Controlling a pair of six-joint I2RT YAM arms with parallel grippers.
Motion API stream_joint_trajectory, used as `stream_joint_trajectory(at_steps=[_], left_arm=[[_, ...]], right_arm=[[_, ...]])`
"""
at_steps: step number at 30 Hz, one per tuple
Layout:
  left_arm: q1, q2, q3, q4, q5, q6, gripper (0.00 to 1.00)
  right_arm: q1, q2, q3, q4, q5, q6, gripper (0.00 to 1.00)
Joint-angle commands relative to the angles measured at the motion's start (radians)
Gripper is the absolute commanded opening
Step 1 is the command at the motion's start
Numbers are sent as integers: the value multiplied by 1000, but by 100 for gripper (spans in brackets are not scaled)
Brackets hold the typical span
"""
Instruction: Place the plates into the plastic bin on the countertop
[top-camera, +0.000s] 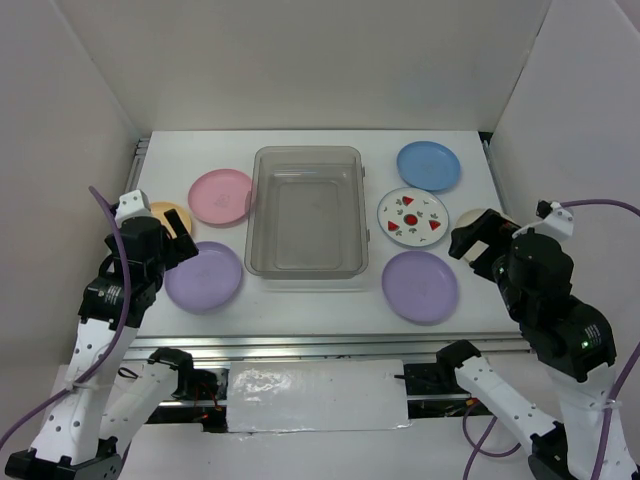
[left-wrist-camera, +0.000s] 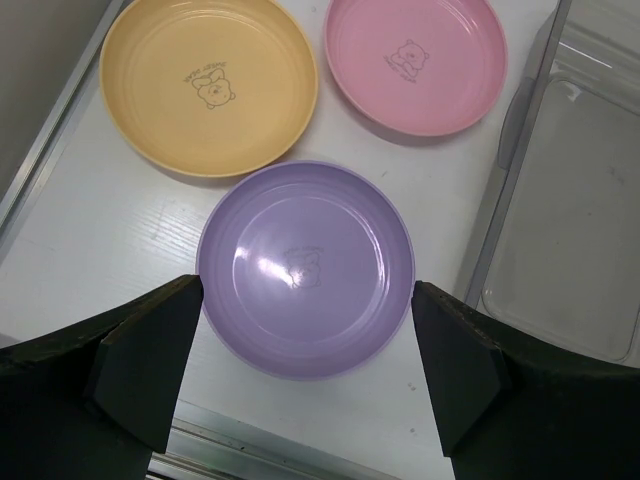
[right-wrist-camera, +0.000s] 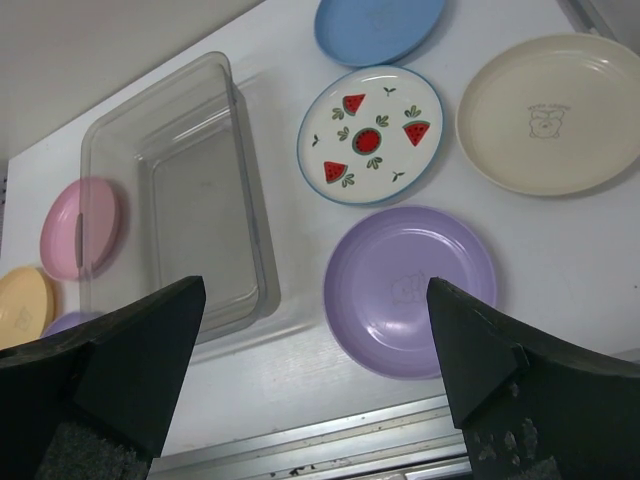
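Seven plates (top-camera: 221, 196) were counted: three by the left hand (left-wrist-camera: 305, 330), four by the right hand (right-wrist-camera: 315, 300). One bin (top-camera: 305, 215) lay between. Both stood released, empty.

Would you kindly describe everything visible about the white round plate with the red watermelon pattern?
The white round plastic-looking plate has a thin blue rim, with red watermelon pieces and green leaves printed inside. It lies flat and empty on the white countertop, right of the clear plastic bin, between the blue plate and a lavender plate. Nothing grips it.
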Motion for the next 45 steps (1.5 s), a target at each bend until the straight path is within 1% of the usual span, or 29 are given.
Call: stream_joint_trajectory(at_steps=[1,6,8,11,12,14,15,16,18,19,21,22,23,27,32,34,35,38,43,45], left_arm=[[-3,-6,14,33,1,-4,99],[-3,-6,13,37,23,4,99],[-1,-7,13,40,26,7,99],[-1,-6,11,42,24,7,99],[-3,-4,11,42,23,4,99],[-1,-2,11,39,23,2,99],[-3,-2,10,40,26,2,99],[-3,-2,10,40,26,4,99],[-4,-1,8,43,29,5,99],[-4,-2,8,43,27,7,99],[-4,4,8,45,32,7,99],[-4,5,8,45,35,10,99],[-7,11,8,48,38,11,99],[-4,30,13,48,50,13,99],[-4,37,11,57,81,25,99],[-4,36,11,57,84,25,99],[-4,33,13,60,89,27,99],[-6,33,8,66,109,34,99],[-4,54,8,76,158,53,99],[-6,57,10,77,165,56,99]], right_arm=[[-5,-7,-7,5,31,34,100],[-5,5,-41,79,-37,22,100],[-7,19,-64,132,-65,18,100],[-19,94,-85,188,-68,36,100],[-43,164,-82,192,-73,39,100],[-74,246,-59,195,-65,44,100],[-117,325,-53,198,-64,51,100],[-141,363,-47,211,-68,56,100],[-193,464,-58,246,-111,57,100],[-241,493,-80,305,-160,56,100],[-311,577,-97,374,-197,59,100],[-329,605,-101,392,-228,57,100],[-345,657,-101,407,-234,60,100],[-416,766,-114,471,-272,82,100],[-445,910,-159,548,-309,134,100],[-447,969,-165,551,-282,157,100],[-451,981,-171,560,-271,162,100],[-462,1027,-208,632,-301,149,100],[-471,1095,-228,669,-309,143,98],[-474,1121,-223,674,-317,142,95]])
